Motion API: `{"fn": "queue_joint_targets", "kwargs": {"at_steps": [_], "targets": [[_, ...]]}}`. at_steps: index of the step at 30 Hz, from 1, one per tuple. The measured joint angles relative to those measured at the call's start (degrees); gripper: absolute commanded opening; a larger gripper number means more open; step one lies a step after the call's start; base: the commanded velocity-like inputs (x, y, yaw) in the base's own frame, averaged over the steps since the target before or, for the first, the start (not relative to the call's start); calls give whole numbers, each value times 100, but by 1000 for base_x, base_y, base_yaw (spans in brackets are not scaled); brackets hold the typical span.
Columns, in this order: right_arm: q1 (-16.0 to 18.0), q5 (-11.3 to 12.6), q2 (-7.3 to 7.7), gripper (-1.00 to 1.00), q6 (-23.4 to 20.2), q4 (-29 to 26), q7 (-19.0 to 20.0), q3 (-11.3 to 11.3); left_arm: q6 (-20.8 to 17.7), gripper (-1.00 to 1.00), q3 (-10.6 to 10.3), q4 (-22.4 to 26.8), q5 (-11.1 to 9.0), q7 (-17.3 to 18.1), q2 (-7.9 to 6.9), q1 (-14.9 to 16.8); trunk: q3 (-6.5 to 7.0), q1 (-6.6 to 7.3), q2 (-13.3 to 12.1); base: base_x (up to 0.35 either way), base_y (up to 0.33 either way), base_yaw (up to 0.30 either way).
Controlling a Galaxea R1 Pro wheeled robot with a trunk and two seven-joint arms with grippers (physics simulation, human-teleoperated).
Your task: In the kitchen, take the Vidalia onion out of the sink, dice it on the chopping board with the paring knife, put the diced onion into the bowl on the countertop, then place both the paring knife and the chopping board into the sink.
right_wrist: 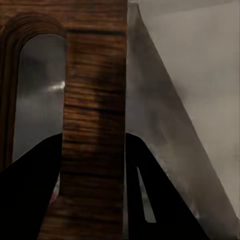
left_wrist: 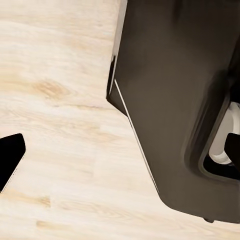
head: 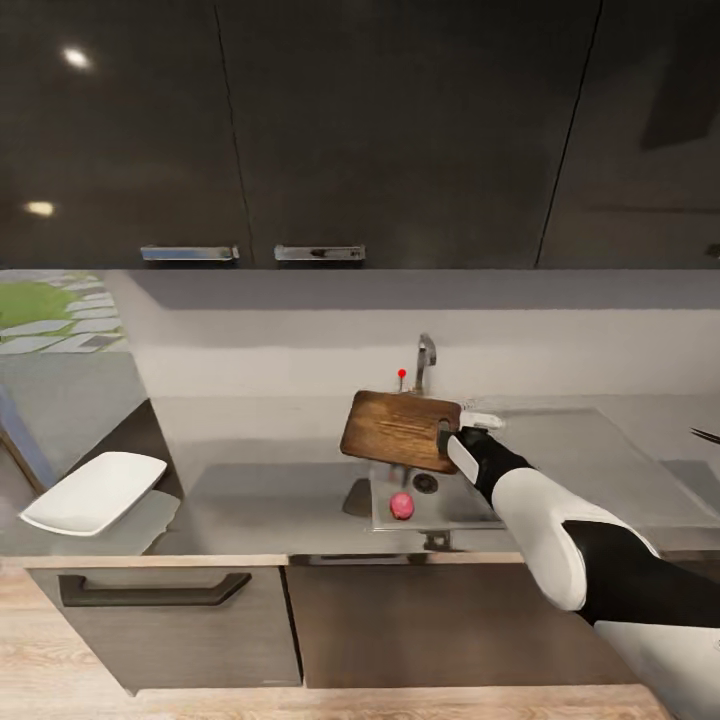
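The right gripper (head: 447, 436), clamped on the chopping board (head: 398, 430), is holding it above the sink (head: 455, 510), where the onion (head: 401, 506) is lying, so setting it on the counter looks next.

My right arm (head: 560, 540) is built of smooth, rounded shells: a glossy white forearm segment between a black wrist and a black upper section, with another white shell below near the elbow. The right gripper (head: 462, 432) has a white body, and in my right wrist view its fingers (right_wrist: 30, 190) are plain matte black, tapering wedges.
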State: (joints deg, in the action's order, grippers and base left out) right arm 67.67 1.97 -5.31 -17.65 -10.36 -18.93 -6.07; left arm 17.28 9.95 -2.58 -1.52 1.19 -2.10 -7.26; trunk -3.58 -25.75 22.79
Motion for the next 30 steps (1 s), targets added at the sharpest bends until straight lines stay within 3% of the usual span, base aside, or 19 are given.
{"fn": "queue_joint_targets", "kwargs": {"at_steps": [8, 16, 24, 30], "targets": [[1, -24, -203, -100, 0, 188, 22, -4, -4, 100, -1, 62, 0, 0, 0, 0, 0, 0, 0, 0, 301, 0], [2, -36, -282, -100, -1, 208, 24, -11, -7, 100, -1, 77, 2, 0, -8, 0, 0, 0, 0, 0, 290, 0], [4, -30, -432, -100, -1, 274, 31, -8, -4, 100, -4, 84, 8, 0, -9, 0, 0, 0, 1, 0, 49, 0], [2, -82, -464, -100, -10, 279, 152, -14, -2, 100, -3, 104, 7, 0, -9, 0, 1, 0, 1, 0, 2, 0]]}}
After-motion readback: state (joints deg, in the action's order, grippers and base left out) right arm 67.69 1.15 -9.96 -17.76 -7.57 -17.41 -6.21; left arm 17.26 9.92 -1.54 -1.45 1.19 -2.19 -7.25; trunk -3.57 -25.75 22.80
